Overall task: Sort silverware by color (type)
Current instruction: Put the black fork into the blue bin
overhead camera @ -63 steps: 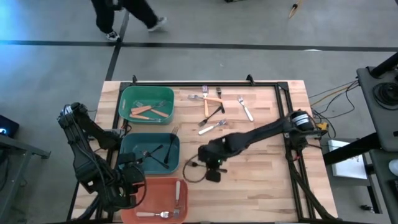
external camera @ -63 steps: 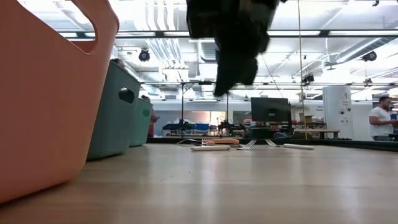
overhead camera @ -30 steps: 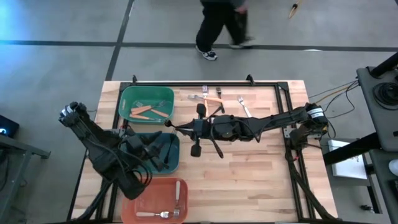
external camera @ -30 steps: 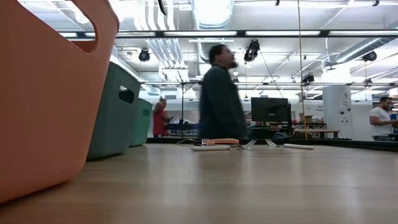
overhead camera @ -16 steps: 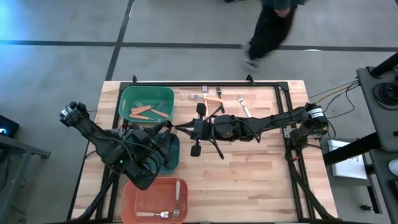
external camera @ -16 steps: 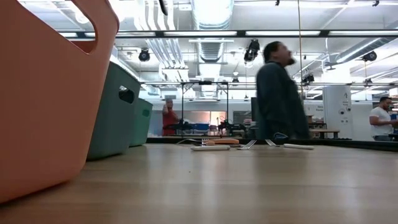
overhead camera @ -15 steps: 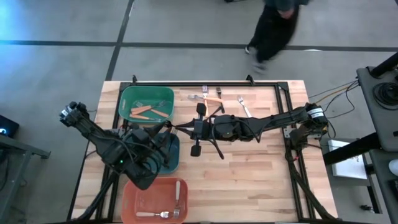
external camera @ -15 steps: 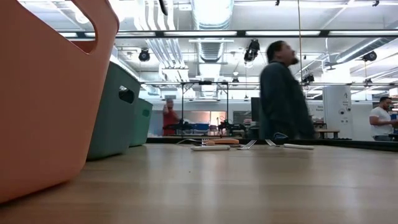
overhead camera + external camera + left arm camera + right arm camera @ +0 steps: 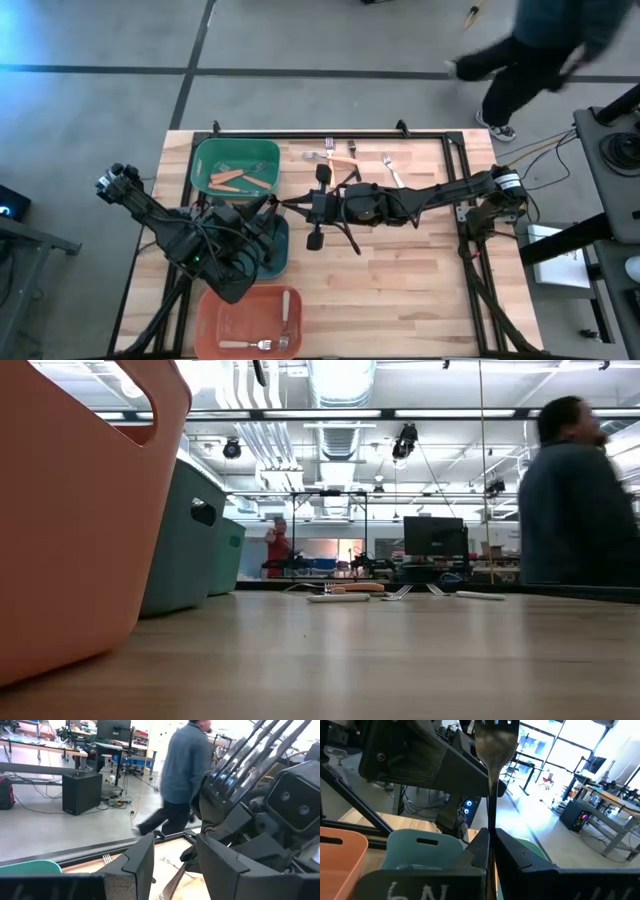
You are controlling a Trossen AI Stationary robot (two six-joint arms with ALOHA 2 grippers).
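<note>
Risk lay in the black fork point(image 9: 491, 785) slipping from the right gripper point(image 9: 290, 207), clenched on its thin handle over the teal bin's point(image 9: 283, 262) rim, while the left gripper point(image 9: 172, 865) hovered parted, empty, close alongside.

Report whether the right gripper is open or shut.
Shut: the right gripper pinches a black fork between its fingers.

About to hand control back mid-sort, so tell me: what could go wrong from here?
The right pincer pinches a black fork by its thin handle only, so it may pivot or slip. The left pincer hangs over the teal bin, right beside the right one, so the arms could collide at the drop. A person walks close past the table's far side.
</note>
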